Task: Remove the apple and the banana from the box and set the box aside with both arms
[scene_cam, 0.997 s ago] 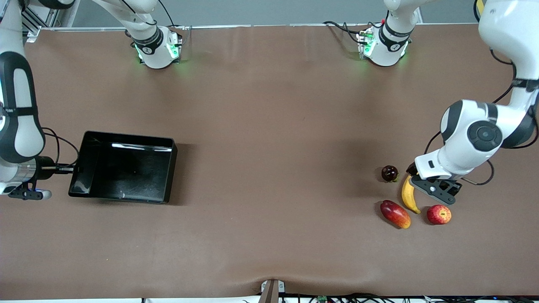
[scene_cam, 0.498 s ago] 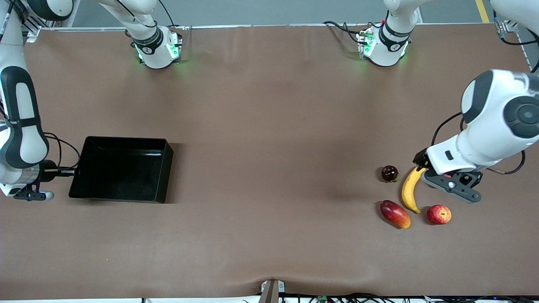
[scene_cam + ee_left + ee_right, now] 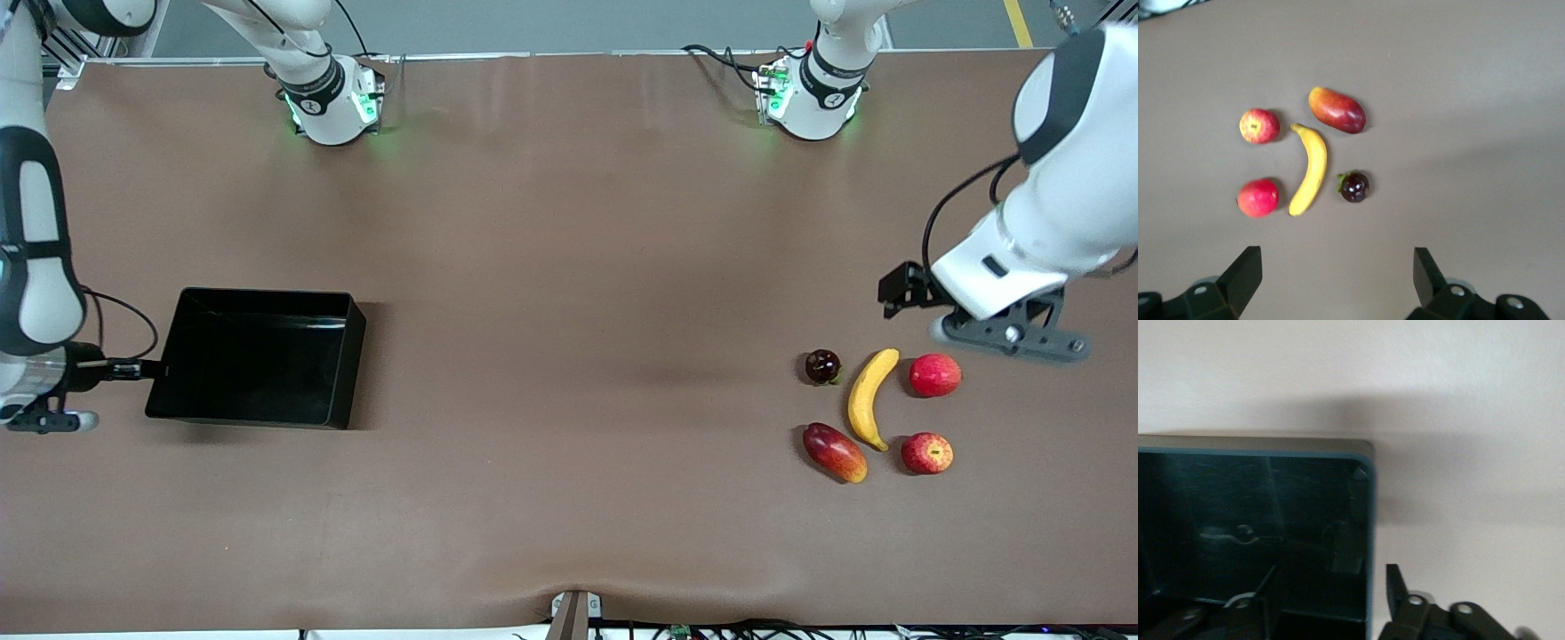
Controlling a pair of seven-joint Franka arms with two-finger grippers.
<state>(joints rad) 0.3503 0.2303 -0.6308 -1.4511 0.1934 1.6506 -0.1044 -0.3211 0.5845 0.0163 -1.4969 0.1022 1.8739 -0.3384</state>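
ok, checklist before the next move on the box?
1. Apple out of box: ok, on the table beside the banana.
2. Banana out of box: ok, on the table.
3. Box empty: ok.
4. Left claw free: ok, open, holding nothing, over the table by the plain red fruit.
5. Right claw gripping box wall: not ok, open, astride the wall.
6. Both claws at box: not ok, only the right one.
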